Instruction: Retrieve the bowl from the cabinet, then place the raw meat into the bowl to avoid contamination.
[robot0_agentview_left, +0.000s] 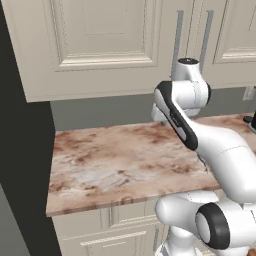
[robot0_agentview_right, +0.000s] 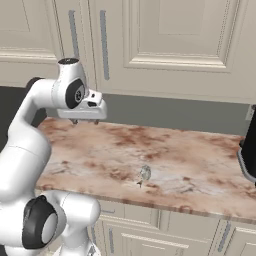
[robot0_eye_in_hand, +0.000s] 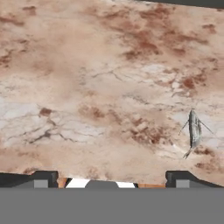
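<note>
I use the small silvery fish as my landmark; it lies flat on the reddish marble counter, near its front edge. My end effector hovers over the counter well to the left of the fish and farther back, fingers spread wide, holding nothing. Beyond the fish, above the counter, the cabinet hangs with doors shut.

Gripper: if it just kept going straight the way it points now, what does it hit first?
Most likely bare counter. The gripper points down at the marble, jaws open, nothing between them. The small silvery fish lies off to one side of that line, so it probably would be missed, though depth is hard to judge.
</note>
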